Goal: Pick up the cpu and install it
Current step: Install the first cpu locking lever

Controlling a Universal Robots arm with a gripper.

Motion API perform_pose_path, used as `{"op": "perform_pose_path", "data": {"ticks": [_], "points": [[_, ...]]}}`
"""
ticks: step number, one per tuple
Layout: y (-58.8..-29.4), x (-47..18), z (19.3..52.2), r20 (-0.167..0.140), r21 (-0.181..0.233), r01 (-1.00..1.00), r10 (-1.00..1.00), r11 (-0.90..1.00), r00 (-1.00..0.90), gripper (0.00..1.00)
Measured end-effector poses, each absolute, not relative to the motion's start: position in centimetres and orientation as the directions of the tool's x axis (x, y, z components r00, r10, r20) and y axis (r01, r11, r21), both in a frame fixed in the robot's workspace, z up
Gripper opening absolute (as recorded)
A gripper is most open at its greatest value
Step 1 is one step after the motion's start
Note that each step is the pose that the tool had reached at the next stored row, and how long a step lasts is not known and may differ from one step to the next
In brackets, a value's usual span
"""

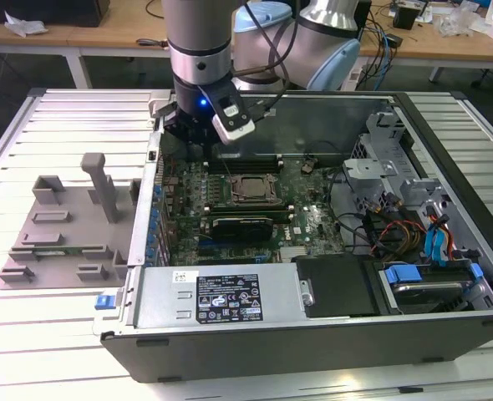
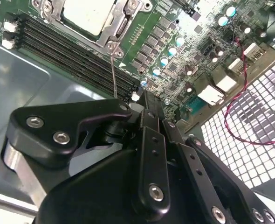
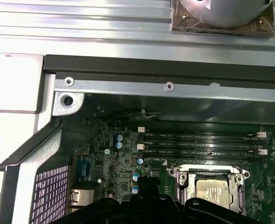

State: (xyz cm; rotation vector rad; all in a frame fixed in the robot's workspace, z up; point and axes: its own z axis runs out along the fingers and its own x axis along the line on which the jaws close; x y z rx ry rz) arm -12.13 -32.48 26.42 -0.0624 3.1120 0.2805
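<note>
The computer case [image 1: 313, 251] is laid on its side on the slatted worktop [image 1: 54, 326] with its panel off, so that the motherboard [image 1: 305, 221] faces upward and can be reached from above. The cpu [image 1: 251, 187] is seen lying flat in its socket near the middle of the board, framed by the metal retention bracket [image 2: 113, 33]; its pale silver top is also shown in both wrist views [image 2: 87, 14] [image 3: 214, 191], beside the rows of memory slots [image 3: 200, 145]. A grey fixture tray [image 1: 58, 230] is set on the worktop at the exterior view's left, well apart from the socket, presumably as a holder for parts. The tool [image 1: 190, 138] is held low over the board's back corner, near the memory slots and to the side of the cpu. In the second wrist view the tool [image 2: 144, 100] appears drawn together with nothing between its fingers [image 2: 149, 126], and no contact with the cpu is seen.
</note>
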Motion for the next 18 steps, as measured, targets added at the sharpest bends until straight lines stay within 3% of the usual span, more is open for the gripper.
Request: {"op": "perform_pose_path", "data": {"ticks": [12, 18], "points": [[-32.5, -11.7, 25.8, -0.027, 0.249, -0.105, -0.102, 0.963, -0.994, 0.11], [-32.6, -9.4, 25.4, -0.026, 0.250, -0.105, -0.102, 0.963, -0.994, 0.11]]}}
